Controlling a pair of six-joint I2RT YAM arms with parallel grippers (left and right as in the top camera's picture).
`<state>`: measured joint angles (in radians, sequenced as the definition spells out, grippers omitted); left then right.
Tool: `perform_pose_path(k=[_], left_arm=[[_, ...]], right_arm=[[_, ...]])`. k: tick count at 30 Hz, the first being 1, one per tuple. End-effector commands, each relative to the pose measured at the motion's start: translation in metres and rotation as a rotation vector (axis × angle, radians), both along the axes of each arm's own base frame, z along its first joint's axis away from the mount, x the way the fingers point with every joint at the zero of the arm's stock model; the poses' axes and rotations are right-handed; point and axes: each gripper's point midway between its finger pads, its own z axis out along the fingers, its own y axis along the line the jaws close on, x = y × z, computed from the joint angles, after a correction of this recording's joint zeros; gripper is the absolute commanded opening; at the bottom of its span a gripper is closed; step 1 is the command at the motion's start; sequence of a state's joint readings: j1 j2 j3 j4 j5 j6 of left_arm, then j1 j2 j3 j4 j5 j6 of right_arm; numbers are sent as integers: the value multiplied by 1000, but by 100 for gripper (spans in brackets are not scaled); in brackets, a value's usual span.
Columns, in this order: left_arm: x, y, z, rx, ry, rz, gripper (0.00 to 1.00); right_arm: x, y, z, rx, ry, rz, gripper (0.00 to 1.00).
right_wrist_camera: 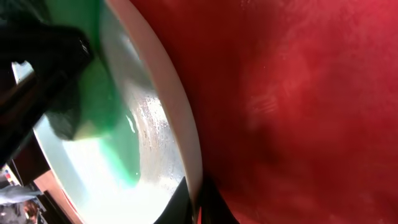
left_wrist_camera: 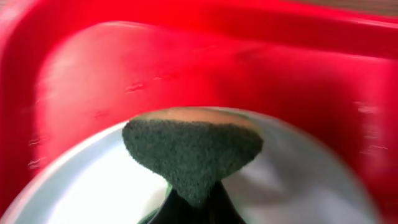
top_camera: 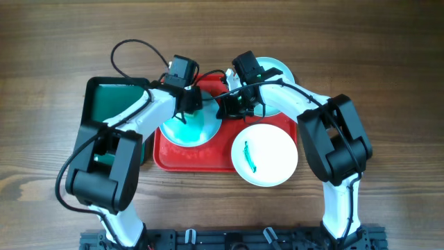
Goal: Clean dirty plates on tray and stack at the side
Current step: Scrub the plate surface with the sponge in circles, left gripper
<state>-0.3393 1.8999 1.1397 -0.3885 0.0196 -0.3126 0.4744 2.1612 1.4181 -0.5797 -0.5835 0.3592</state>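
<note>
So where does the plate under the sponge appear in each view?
Overhead: the plate lies on the left half of the red tray, mid-picture.
Left wrist: the plate fills the bottom, behind the dark sponge.
Right wrist: the plate takes the left side, rim running top to bottom.
Shared landmark: the red tray, beneath it in all three.

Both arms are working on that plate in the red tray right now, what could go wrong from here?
The right end effector pinches only the rim of the round pale-aqua plate; pressure from the dark green sponge in the left end effector could twist it loose. The round white green-streaked plate sticks out over the front rim of the large red rectangular plastic tray; the right arm could knock it off.
</note>
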Motion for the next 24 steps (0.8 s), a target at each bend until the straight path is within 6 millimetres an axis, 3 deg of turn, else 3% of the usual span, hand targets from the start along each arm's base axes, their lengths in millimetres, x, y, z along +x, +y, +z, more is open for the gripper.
perform_pose_path(k=[1, 7, 10, 12, 14, 16, 18, 21, 24], left_arm=[[-26, -48, -4, -214, 83, -241, 4], [-79, -55, -8, -282, 259, -416, 4], [-112, -41, -12, -234, 377, -493, 4], [-120, -19, -20, -120, 432, -469, 4], [-118, 12, -28, 46, 456, -378, 4], [-103, 55, -30, 281, 424, -180, 4], [-89, 79, -27, 407, 362, -42, 4], [-70, 91, -22, 465, 267, 83, 4], [-48, 86, -20, 421, 169, 165, 4]], right_arm=[[-13, -4, -25, -38, 46, 22, 4], [-13, -4, -24, -38, 45, 23, 4], [-13, -4, -25, -38, 45, 22, 4], [-13, -4, -25, -38, 45, 22, 5], [-13, -4, -24, -38, 45, 22, 4], [-13, -4, -25, -38, 45, 22, 4], [-13, -4, -25, -38, 46, 22, 4], [-13, -4, -25, -38, 46, 22, 4], [-13, -4, -25, -38, 46, 22, 4]])
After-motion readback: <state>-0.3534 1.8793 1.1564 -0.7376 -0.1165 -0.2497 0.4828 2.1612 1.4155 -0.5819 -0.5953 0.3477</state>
